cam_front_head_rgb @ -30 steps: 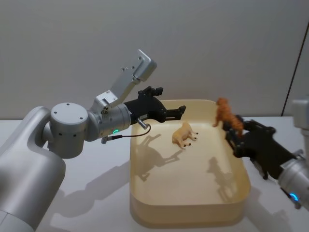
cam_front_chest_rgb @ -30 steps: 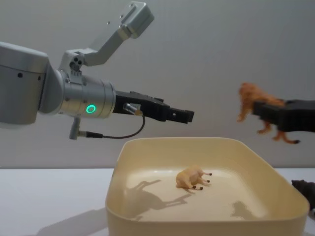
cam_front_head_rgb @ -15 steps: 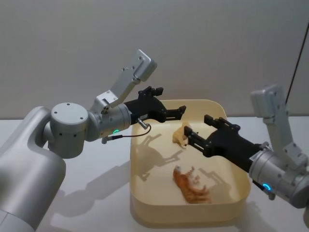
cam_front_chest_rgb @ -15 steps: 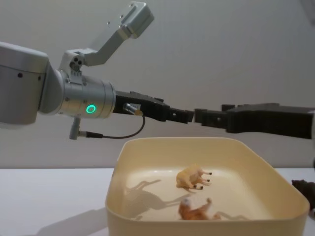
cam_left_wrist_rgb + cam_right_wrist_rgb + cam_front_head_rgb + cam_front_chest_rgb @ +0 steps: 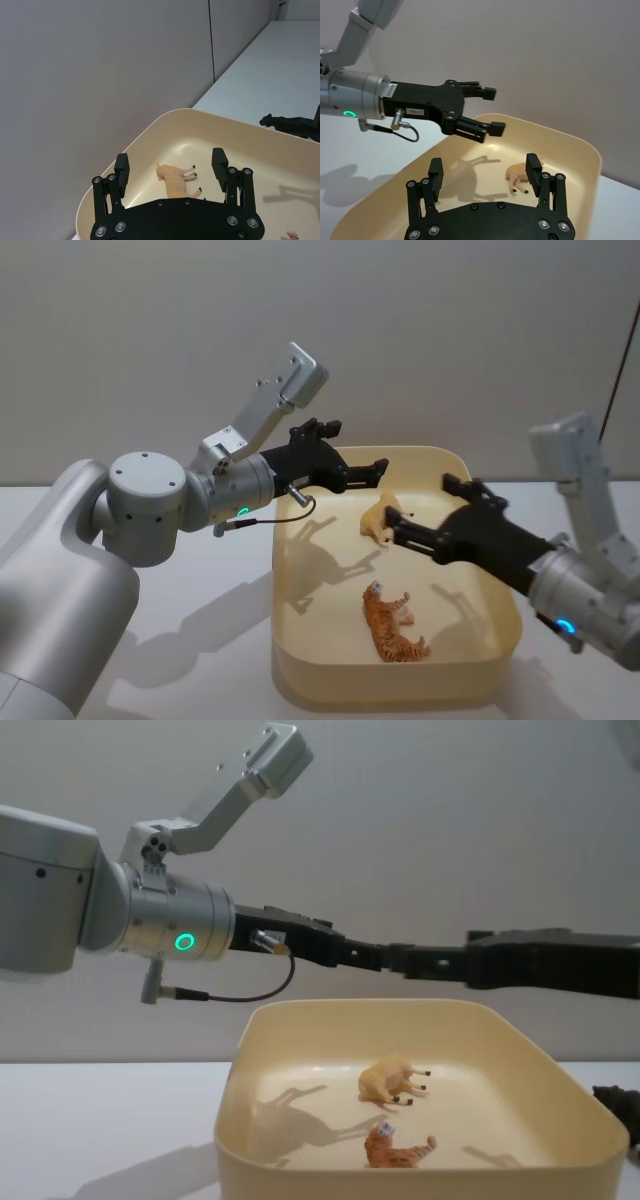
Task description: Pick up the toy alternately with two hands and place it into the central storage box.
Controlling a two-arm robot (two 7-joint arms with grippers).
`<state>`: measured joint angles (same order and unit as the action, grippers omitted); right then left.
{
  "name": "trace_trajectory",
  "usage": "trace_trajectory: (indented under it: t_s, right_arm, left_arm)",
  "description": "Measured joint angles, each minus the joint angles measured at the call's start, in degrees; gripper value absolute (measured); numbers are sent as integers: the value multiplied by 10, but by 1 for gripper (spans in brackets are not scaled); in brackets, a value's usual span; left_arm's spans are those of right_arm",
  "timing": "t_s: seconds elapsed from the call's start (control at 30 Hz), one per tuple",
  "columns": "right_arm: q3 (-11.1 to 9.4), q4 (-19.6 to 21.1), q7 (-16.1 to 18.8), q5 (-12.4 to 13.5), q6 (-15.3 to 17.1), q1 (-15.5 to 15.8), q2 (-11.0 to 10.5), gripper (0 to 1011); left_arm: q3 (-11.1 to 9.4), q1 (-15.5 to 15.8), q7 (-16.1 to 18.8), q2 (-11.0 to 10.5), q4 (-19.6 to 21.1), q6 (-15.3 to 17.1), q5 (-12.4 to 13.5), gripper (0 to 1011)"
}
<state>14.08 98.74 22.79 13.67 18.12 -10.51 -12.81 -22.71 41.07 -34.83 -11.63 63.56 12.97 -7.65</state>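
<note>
Right gripper now wide open and empty; the tiger toy it carried a second ago lies below its fingertips inside the central storage box. Left gripper, open and empty, faces it tip to tip. Next pick is likely the right's.

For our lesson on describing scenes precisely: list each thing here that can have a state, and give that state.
left gripper: open, empty, over the box's far rim.
right gripper: open, empty, over the box.
storage box: upright, holding two toys.
tan toy: on its side in the box.
orange striped toy: on its side in the box.
black toy: on the table, outside the box.
</note>
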Motion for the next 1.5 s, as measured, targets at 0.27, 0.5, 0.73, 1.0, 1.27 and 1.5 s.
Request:
trace_trajectory:
  t_s: [0.27,0.5,0.73,1.0,1.27,1.5]
  right_arm:
    - [-28,33,-32,30,-13,37,-39,1001]
    - [-62,66,-64,62,-25,81,-80,1001]
    - [-85,86,-85,83,-31,116,-109,1001]
    - [-105,93,-100,96,-28,156,-138,1001]
    - [-106,72,-101,85,-25,167,-145,1001]
    - [-97,39,-99,63,-26,156,-139,1001]
  left_arm:
    - [0,0,0,0,0,0,0,1001]
    - [0,0,0,0,0,0,0,1001]
    - [0,0,0,0,0,0,0,1002]
    - [0,0,0,0,0,0,0,1001]
    - [0,0,0,0,0,0,0,1002]
    - [0,0,0,0,0,0,0,1002]
